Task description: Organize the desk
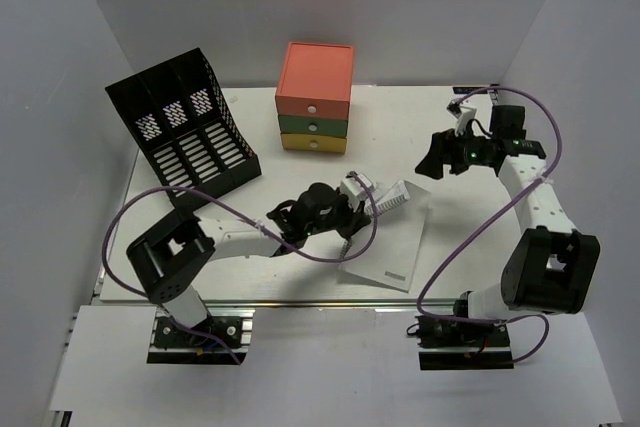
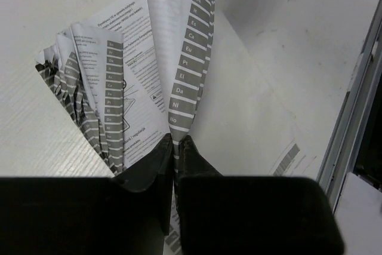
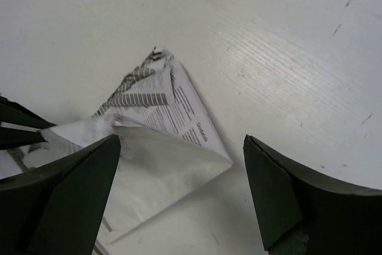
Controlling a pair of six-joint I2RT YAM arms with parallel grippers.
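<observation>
A white instruction booklet lies open on the desk, its pages fanned upward. My left gripper is shut on one lifted page with a grey language index strip; the left wrist view shows the paper pinched between the fingertips of that gripper, with more pages fanned to the left. My right gripper hovers over the desk's right rear, wide open. In the right wrist view, this gripper holds nothing and the booklet's corner lies below and ahead of it.
A black mesh file organizer stands at the back left. An orange-green-yellow drawer unit sits at the back centre. A metal rail runs along the desk's near edge. Purple cables loop beside both arms.
</observation>
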